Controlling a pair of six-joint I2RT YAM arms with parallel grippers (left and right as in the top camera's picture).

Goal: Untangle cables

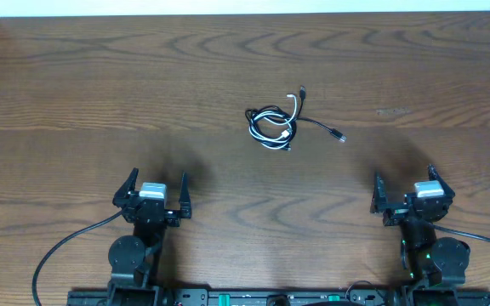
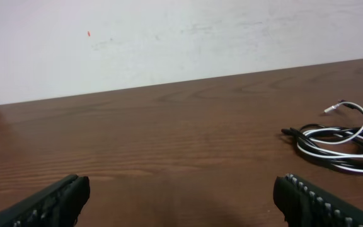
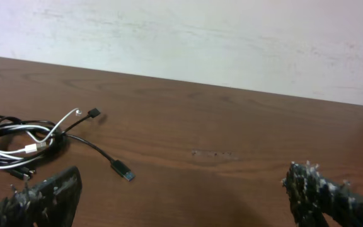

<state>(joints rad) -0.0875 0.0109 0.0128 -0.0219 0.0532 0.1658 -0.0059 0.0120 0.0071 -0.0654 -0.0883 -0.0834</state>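
The left jaws and right jaws both stand wide apart, holding nothing, raised over the near side of the bench [image 1: 75, 85]. Well ahead, between the two arms, the black cable [image 1: 316, 126] and white cable [image 1: 297, 106] lie looped together in one small tangle.

Bare table [image 1: 100, 85] all round the cables [image 1: 272, 126], far of centre, well apart from left gripper [image 1: 158, 177] and right gripper [image 1: 405, 177]. Open approach from near, left and right; wall [image 2: 169, 38] bounding the far edge.
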